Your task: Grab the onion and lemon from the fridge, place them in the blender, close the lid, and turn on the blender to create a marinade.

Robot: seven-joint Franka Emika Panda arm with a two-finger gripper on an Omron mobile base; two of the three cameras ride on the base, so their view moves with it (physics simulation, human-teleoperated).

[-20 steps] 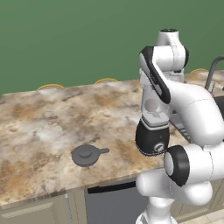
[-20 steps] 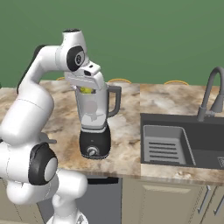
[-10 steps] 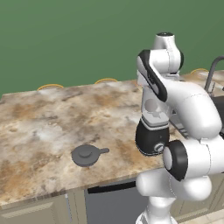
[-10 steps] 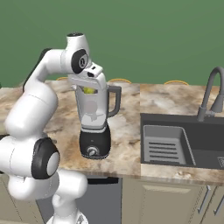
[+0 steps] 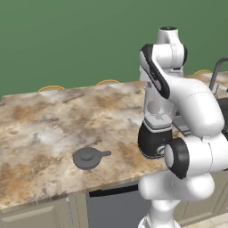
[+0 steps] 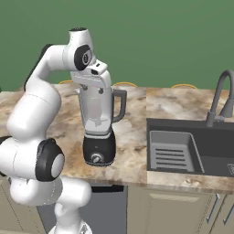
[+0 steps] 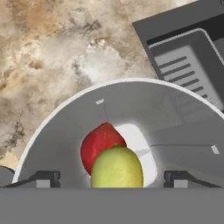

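My gripper [image 7: 111, 178] hangs straight over the mouth of the blender's translucent jar [image 7: 65, 131], its fingertips [image 7: 46, 178] spread wide. The yellow-green lemon [image 7: 116, 168] sits loose below them, touching neither, down inside the jar. Deeper in the jar lies a red rounded thing [image 7: 99, 141]; I cannot tell whether it is the onion. From the right base view the gripper [image 6: 93, 86] is at the top of the jar [image 6: 98, 114], which stands on its black base [image 6: 98, 151]. The dark lid [image 5: 88, 157] lies flat on the counter, left of the blender [image 5: 152, 140]. The fridge is out of view.
A dark sink [image 6: 183, 151] with a curved faucet [image 6: 219, 96] is set into the counter right of the blender. The marble counter [image 5: 40, 129] stretches left, with its front edge close below the lid. A green wall runs behind.
The jaws have spread wider and let go of the lemon, which no longer shows yellow at the jar's top in the right base view. The arm has barely moved.
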